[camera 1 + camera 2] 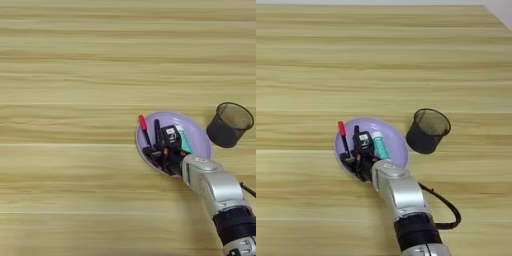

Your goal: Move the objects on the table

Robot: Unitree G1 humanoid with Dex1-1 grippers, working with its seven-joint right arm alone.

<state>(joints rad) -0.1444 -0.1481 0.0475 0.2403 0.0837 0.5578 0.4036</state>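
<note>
Right gripper (162,150) sits inside lilac bowl (197,131); finger state cannot be told. Red-capped pen (143,127) just left, teal tube (380,146) right. No legible writing.

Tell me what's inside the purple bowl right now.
The purple bowl holds a thin pen with a red cap, a black pen and a white-and-teal tube. The robot's hand covers their lower ends and the bowl's near side.

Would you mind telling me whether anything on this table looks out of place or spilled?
Nothing looks spilled. The pens and tube lie in the purple dish under the hand, while the mesh cup meant for such things stands upright beside it.
</note>
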